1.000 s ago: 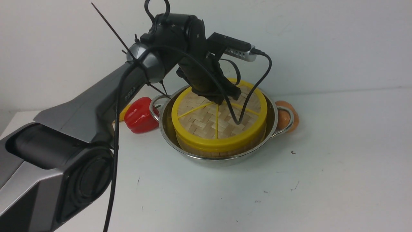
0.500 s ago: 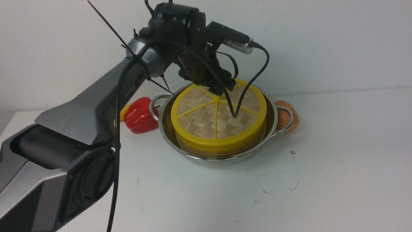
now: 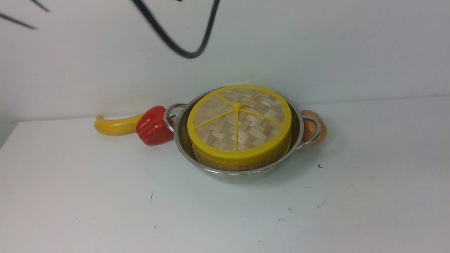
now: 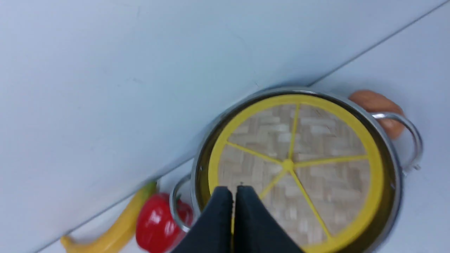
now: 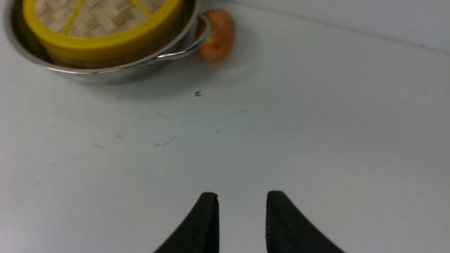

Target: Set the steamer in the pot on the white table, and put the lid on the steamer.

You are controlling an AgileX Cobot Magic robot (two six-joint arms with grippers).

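The pot [image 3: 225, 174] stands on the white table [image 3: 316, 211] near the back wall. The steamer [image 3: 242, 165] sits inside it; only a strip of its pale wall shows. The lid [image 3: 239, 121] lies flat on the steamer. My left gripper [image 4: 233, 191] is shut and empty, high above the near edge of the lid [image 4: 316, 151]; it is out of the front view. My right gripper [image 5: 242, 195] is open and empty over bare table, well apart from the pot [image 5: 105, 75] and the lid [image 5: 102, 21].
A yellow banana [image 3: 114, 125] and a red pepper [image 3: 152, 125] lie against the pot's left handle. An orange-brown round thing [image 3: 311, 128] sits behind its right handle. A black cable loop [image 3: 186, 52] hangs at the top. The wall stands close behind.
My left arm has lifted up and away from the lid and left the front view; only its cable shows. The lid stays on the steamer in the pot.
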